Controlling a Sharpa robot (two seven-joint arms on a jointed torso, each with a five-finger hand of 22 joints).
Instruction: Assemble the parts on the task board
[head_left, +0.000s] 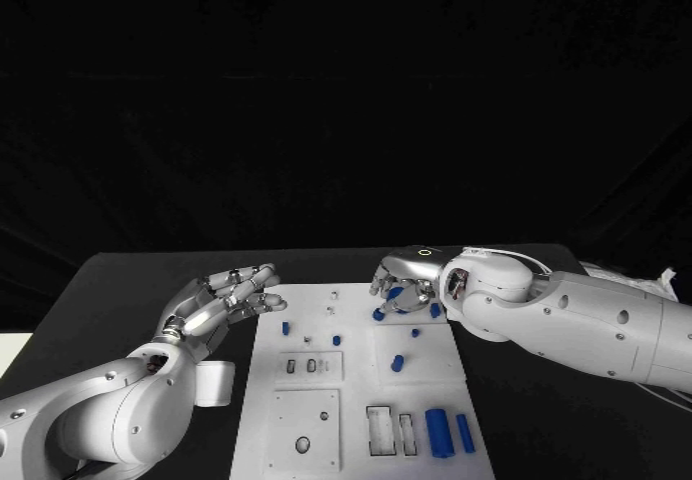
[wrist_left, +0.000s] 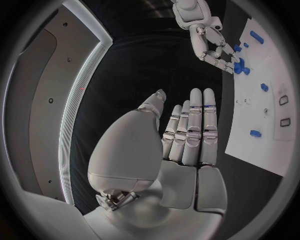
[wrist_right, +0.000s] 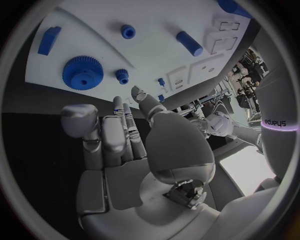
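Observation:
The white task board (head_left: 361, 395) lies mid-table. My right hand (head_left: 405, 284) hovers over its far right corner with fingers apart and nothing in them. Just under its fingertips a large blue gear (wrist_right: 82, 73) and a small blue gear (wrist_right: 122, 76) sit on the board. A blue block (wrist_right: 49, 40), a round peg (wrist_right: 128, 31) and a cylinder (wrist_right: 189, 43) lie nearby. My left hand (head_left: 231, 300) is off the board's far left corner, fingers straight and side by side (wrist_left: 190, 135), empty. Two long blue cylinders (head_left: 438, 432) lie at the near right.
Small blue pegs (head_left: 286, 327) (head_left: 336, 340) (head_left: 398, 363) stand in the board's middle. Rectangular slots (head_left: 379, 430) and a square inset with a hole (head_left: 306, 418) fill its near half. Black table (head_left: 130, 300) surrounds the board on both sides.

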